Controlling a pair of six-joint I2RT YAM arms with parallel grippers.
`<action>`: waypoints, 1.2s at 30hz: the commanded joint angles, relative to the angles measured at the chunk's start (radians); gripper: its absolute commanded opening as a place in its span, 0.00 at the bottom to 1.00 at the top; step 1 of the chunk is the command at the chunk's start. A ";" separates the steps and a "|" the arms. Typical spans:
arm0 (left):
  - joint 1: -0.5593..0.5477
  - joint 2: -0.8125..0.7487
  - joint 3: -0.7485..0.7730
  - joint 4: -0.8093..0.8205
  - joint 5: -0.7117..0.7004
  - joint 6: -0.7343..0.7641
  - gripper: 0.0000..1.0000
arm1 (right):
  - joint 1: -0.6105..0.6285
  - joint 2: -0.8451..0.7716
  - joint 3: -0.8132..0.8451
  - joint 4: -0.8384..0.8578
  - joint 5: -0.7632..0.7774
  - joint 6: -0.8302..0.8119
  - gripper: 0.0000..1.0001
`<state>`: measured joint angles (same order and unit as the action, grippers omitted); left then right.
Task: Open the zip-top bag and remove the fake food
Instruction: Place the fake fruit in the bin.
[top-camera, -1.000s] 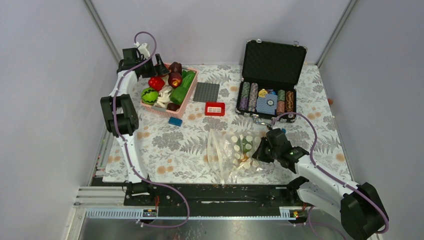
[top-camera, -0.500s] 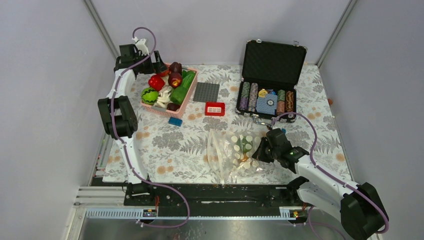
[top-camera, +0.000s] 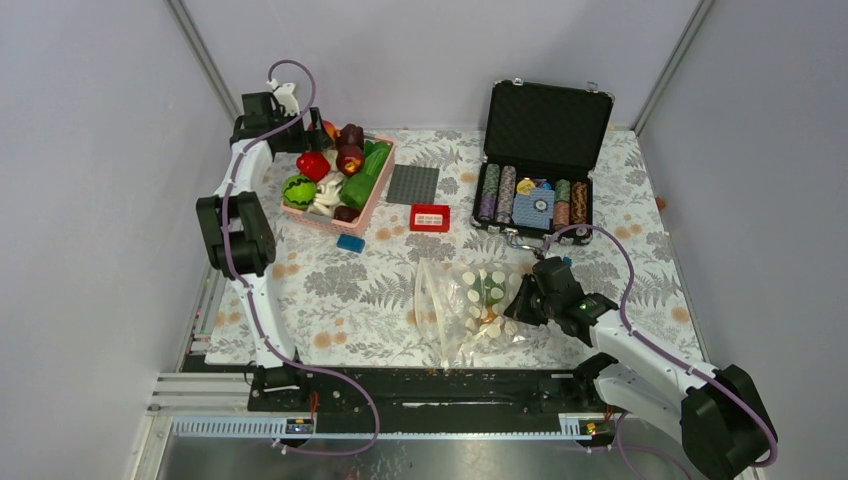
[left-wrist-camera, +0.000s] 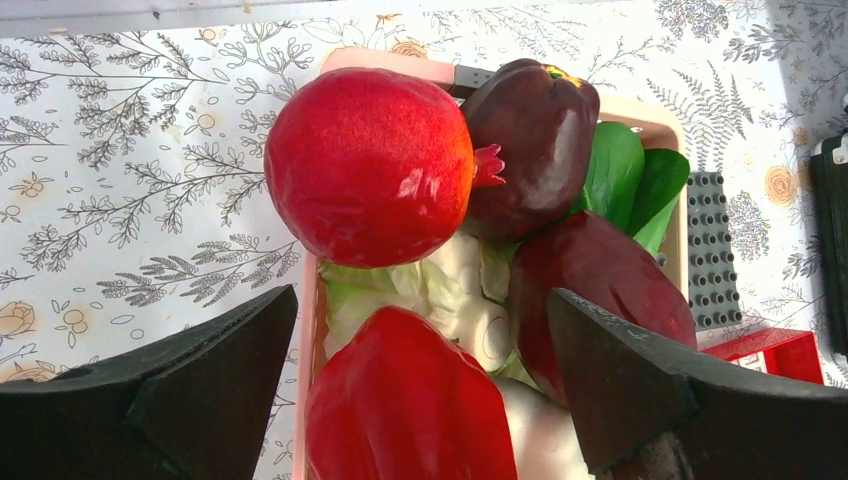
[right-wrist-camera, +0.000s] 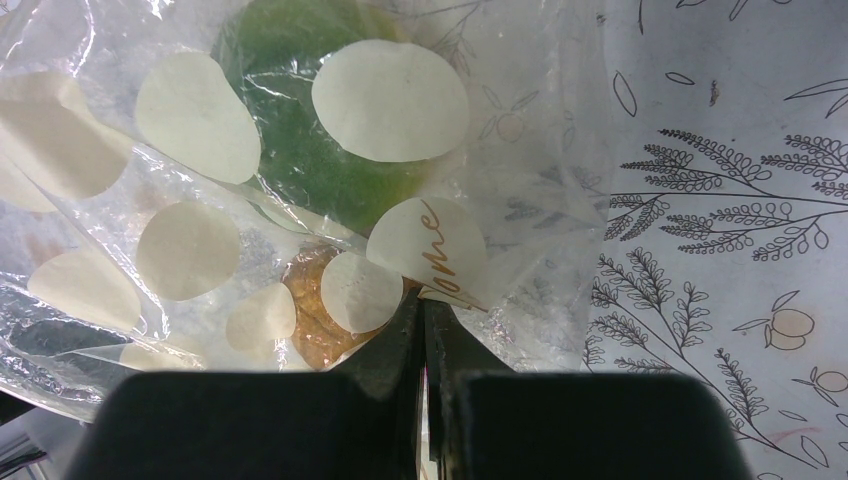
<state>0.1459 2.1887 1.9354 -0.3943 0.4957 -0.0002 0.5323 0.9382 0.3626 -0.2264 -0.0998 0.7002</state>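
Observation:
The zip-top bag (top-camera: 470, 305), clear with cream dots, lies flat near the table's front. My right gripper (top-camera: 516, 304) is shut on its right edge; in the right wrist view the jaws (right-wrist-camera: 422, 302) pinch the plastic. A green piece (right-wrist-camera: 300, 140) and an orange-brown piece (right-wrist-camera: 308, 312) show through the bag (right-wrist-camera: 200, 250). My left gripper (top-camera: 310, 138) hovers open over the far end of the pink basket (top-camera: 378, 190), holding nothing. Below the open left gripper (left-wrist-camera: 420, 340) lie fake food pieces: a red pepper (left-wrist-camera: 400, 400), a round red fruit (left-wrist-camera: 370, 165) and dark maroon pieces (left-wrist-camera: 540, 130).
An open black poker-chip case (top-camera: 545, 160) stands at the back right. A grey studded plate (top-camera: 413, 185), a red box (top-camera: 430, 217) and a small blue block (top-camera: 350, 242) lie between basket and bag. Bok choy leaves (left-wrist-camera: 625, 180) and white pieces (left-wrist-camera: 470, 300) fill the basket.
My left gripper has barely moved. The right gripper and the bag have not moved.

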 joint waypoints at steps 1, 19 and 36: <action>-0.001 -0.086 0.000 0.054 -0.014 0.006 0.99 | 0.007 -0.001 0.009 0.016 -0.019 -0.013 0.00; 0.000 -0.211 -0.058 0.101 -0.096 -0.054 0.99 | 0.006 -0.026 0.013 0.009 -0.022 -0.014 0.00; -0.247 -0.811 -0.517 0.034 -0.298 -0.487 0.86 | 0.007 -0.144 0.175 -0.154 0.051 -0.113 0.00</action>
<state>-0.0063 1.5421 1.5940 -0.3416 0.2691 -0.3702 0.5323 0.8234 0.4698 -0.3321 -0.0761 0.6262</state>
